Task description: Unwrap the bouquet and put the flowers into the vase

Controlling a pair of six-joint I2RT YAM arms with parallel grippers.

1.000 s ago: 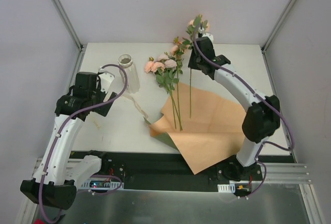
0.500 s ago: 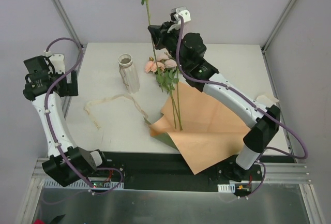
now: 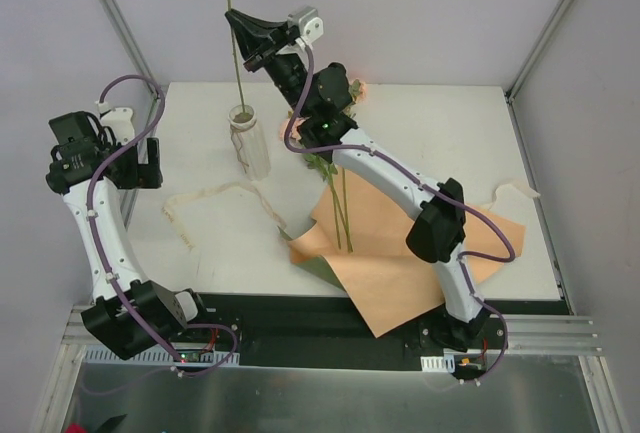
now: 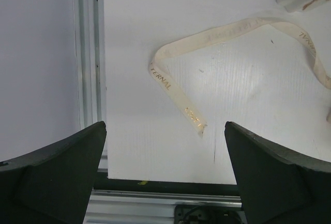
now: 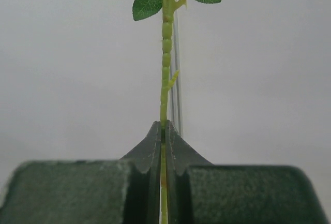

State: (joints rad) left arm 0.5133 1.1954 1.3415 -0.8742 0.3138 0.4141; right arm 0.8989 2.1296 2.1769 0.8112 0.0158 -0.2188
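Nearest the bases, the opened wrapping paper (image 3: 400,263) lies with two flower stems (image 3: 347,218) on it, well nearer than the right gripper (image 3: 233,16) and off to its right. The left gripper (image 4: 164,131) hangs with jaws wide apart and empty, and the cream ribbon (image 4: 176,89) lies on the table (image 4: 243,146) under it. Farthest back, the right gripper is clamped on one upright stem (image 5: 165,53) whose lower end reaches the mouth of the vase (image 3: 255,153) directly below it.
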